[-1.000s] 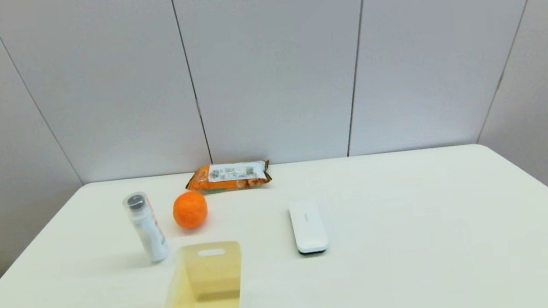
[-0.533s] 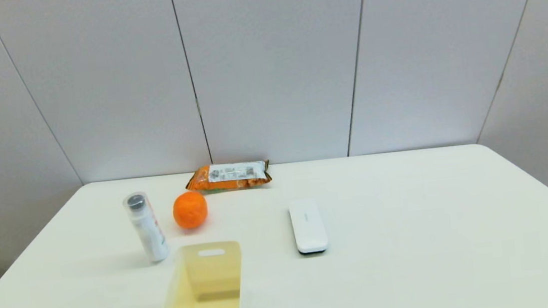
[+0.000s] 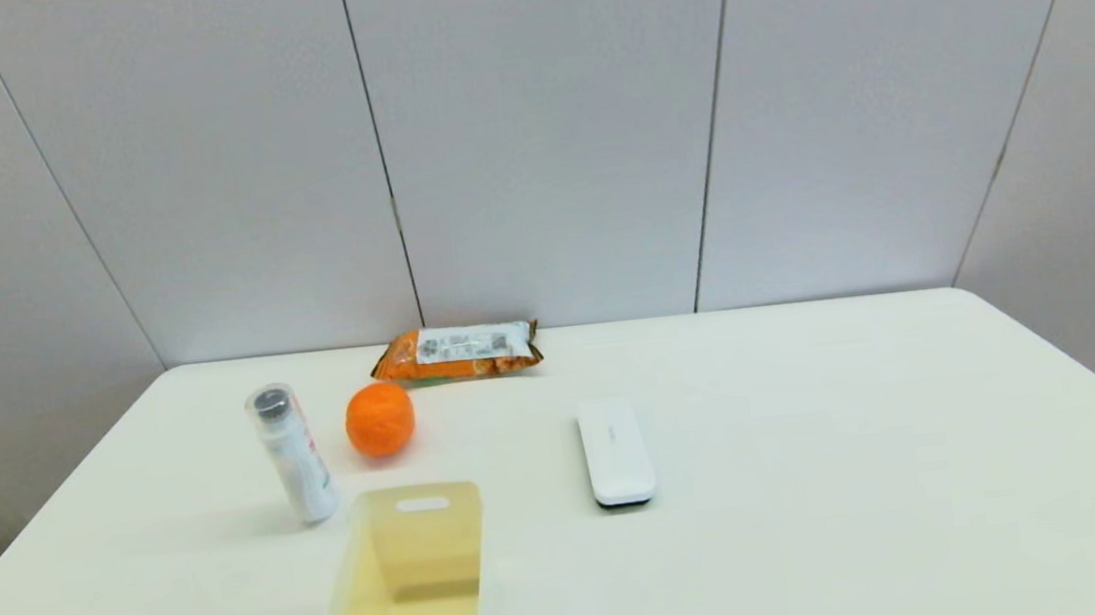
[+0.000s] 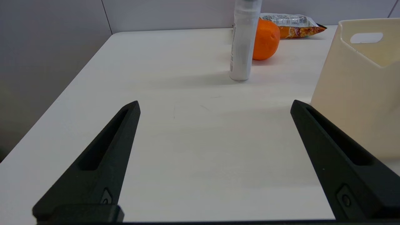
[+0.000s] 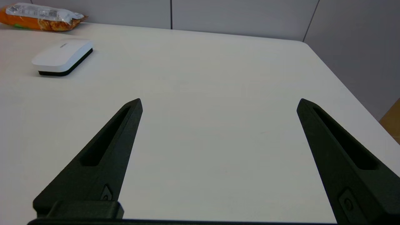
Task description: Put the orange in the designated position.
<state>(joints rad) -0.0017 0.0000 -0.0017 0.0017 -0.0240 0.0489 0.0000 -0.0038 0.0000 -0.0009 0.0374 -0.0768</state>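
The orange point(image 3: 379, 419) rests on the white table point(image 3: 818, 402), back left of centre, between an upright white bottle and an orange snack packet. In the left wrist view the orange point(image 4: 265, 39) shows partly behind the bottle point(image 4: 243, 43), far ahead of my left gripper point(image 4: 215, 106), which is open and holds nothing. My right gripper point(image 5: 218, 103) is open too, over bare tabletop at the right. Neither arm shows in the head view. The designated position carries no mark that I can pick out.
A white bottle point(image 3: 291, 453) stands left of the orange. A cream bin point(image 3: 403, 583) sits at the front edge. The snack packet point(image 3: 457, 351) lies by the back wall. A white flat case point(image 3: 615, 452) lies near the centre.
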